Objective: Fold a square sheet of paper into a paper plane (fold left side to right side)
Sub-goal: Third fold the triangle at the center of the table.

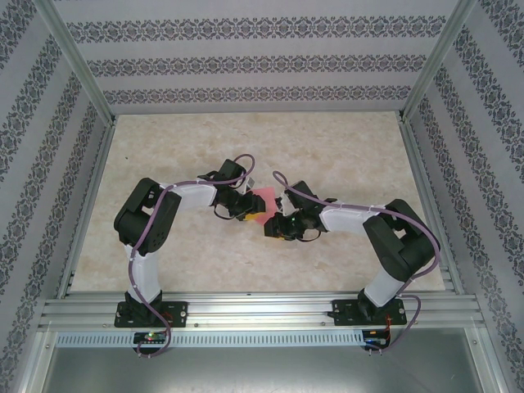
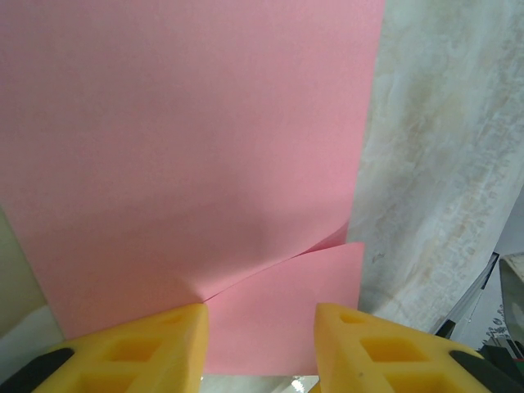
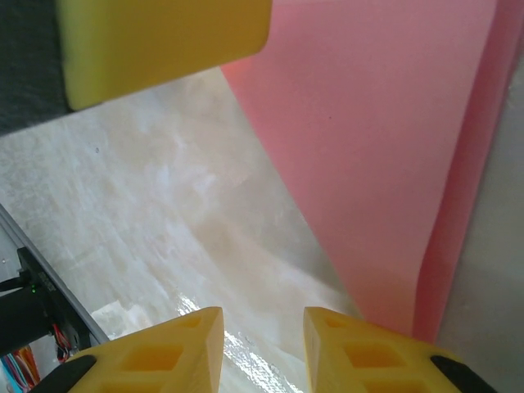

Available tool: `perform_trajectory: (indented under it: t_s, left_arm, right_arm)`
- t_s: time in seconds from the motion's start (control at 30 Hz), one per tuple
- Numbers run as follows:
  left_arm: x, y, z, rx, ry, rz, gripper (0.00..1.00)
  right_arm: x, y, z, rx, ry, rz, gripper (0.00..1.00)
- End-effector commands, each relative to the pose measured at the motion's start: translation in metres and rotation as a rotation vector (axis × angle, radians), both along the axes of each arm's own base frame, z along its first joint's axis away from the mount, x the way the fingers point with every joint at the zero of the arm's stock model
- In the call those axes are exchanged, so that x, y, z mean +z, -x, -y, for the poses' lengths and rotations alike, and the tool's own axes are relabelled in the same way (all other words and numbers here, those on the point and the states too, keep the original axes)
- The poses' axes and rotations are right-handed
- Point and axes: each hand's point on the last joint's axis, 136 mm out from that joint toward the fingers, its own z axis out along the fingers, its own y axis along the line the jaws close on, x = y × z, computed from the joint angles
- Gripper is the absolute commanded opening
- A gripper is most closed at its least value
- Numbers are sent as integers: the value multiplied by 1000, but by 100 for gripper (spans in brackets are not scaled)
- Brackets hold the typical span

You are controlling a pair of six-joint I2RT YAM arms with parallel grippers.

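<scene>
Left gripper (image 2: 260,332): jaws half apart, nothing clamped. Paper (image 2: 188,147) on table (image 2: 442,164), directly ahead, near edge between tips, long edge running straight away. Right gripper (image 3: 264,327): narrow gap, empty; paper ahead-right, apart. Left arm nearer, likely better placed.

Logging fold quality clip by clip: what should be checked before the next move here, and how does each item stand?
1. Fold begun: ok. The square sheet of paper shows a second layer across the corner nearest the left gripper.
2. Paper under the left gripper: ok, jaws apart over it.
3. Left gripper pressing on the paper: cannot tell.
4. The right gripper is empty: ok. Its jaws are apart with bare table between them and the paper beside it.
5. Folded edges aligned: cannot tell.
</scene>
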Motion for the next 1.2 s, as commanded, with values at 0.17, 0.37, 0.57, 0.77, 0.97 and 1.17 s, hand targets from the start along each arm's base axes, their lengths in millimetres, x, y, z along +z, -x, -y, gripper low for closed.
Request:
perform_trajectory:
  t_s: [0.17, 0.37, 0.57, 0.77, 0.97, 1.17]
  left_arm:
    - [-34, 7, -15, 5, -106, -26, 41]
    - [-34, 6, -15, 8, -105, -25, 41]
    - [-34, 6, -16, 8, -106, -24, 41]
    - [-35, 7, -16, 11, -107, -27, 41]
    - [-35, 7, -17, 10, -110, -27, 41]
    - [-30, 1, -22, 31, -100, -17, 41]
  right_arm:
    - [16, -13, -9, -13, -58, 30, 32]
    - [13, -16, -5, -25, -44, 24, 32]
    - [-1, -12, 3, -36, -7, -3, 32]
    - [-15, -4, 8, -46, 15, -46, 32]
    - [-22, -2, 14, -55, 38, -63, 32]
    - [-36, 11, 25, -67, 83, -109, 32]
